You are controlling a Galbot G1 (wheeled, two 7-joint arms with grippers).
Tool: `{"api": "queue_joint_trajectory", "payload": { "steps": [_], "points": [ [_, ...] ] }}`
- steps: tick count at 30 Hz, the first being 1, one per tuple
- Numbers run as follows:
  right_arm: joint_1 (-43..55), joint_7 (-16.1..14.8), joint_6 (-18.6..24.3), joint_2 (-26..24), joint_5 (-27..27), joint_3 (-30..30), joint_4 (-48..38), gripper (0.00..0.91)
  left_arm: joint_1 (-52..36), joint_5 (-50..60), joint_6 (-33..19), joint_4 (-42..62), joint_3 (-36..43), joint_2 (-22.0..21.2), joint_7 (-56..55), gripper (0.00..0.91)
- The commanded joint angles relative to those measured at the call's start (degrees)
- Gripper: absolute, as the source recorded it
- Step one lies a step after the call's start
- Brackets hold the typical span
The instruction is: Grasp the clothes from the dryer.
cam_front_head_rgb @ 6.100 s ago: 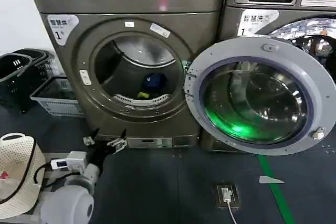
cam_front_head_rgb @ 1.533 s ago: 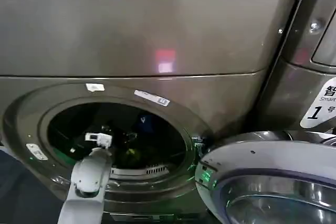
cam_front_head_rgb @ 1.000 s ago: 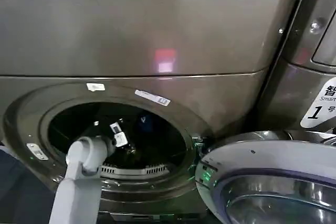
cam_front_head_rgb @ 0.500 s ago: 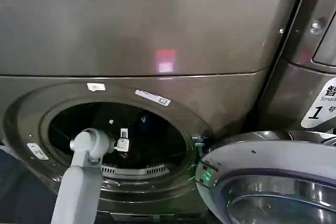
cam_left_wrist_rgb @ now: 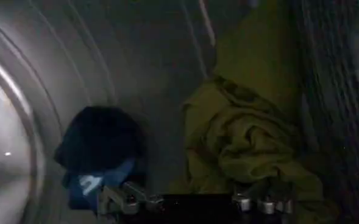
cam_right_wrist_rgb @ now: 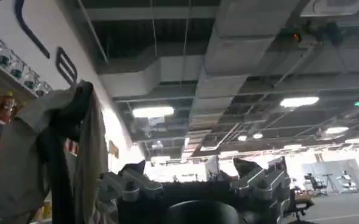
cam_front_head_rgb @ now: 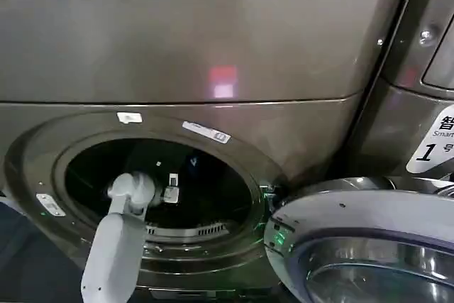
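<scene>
Here, the left gripper (cam_left_wrist_rgb: 194,204) sits inside the dryer (cam_front_head_rgb: 213,54) drum, fingers spread, holding nothing. The yellow-green fabric (cam_left_wrist_rgb: 246,140) lies centre-right of the wrist frame, the dark blue garment (cam_left_wrist_rgb: 100,152) lower left. The right gripper (cam_right_wrist_rgb: 194,185), fingers apart, faces the ceiling.

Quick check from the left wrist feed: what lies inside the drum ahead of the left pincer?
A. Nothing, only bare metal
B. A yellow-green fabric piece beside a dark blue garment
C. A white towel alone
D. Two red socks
B: in the left wrist view the yellow-green fabric piece lies bunched next to the dark blue garment on the drum wall, with the left pincer open toward them.
</scene>
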Motion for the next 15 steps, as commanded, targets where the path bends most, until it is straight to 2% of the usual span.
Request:
{"api": "queue_joint_trajectory", "payload": {
  "steps": [1,10,15],
  "points": [
    [0.0,-0.1,0.0,0.2,0.0,-0.1,0.0,0.907,-0.1,-4.1,0.4,0.9,0.1,0.3,0.1,0.0],
    [-0.1,-0.1,0.1,0.6,0.2,-0.2,0.2,0.907,0.3,-7.1,1.4,-1.0,0.1,1.0,0.1,0.0],
    [-0.1,-0.1,0.1,0.6,0.2,-0.3,0.3,0.907,0.6,-11.6,4.8,-3.4,-0.4,1.0,0.0,0.0]
  ]
}}
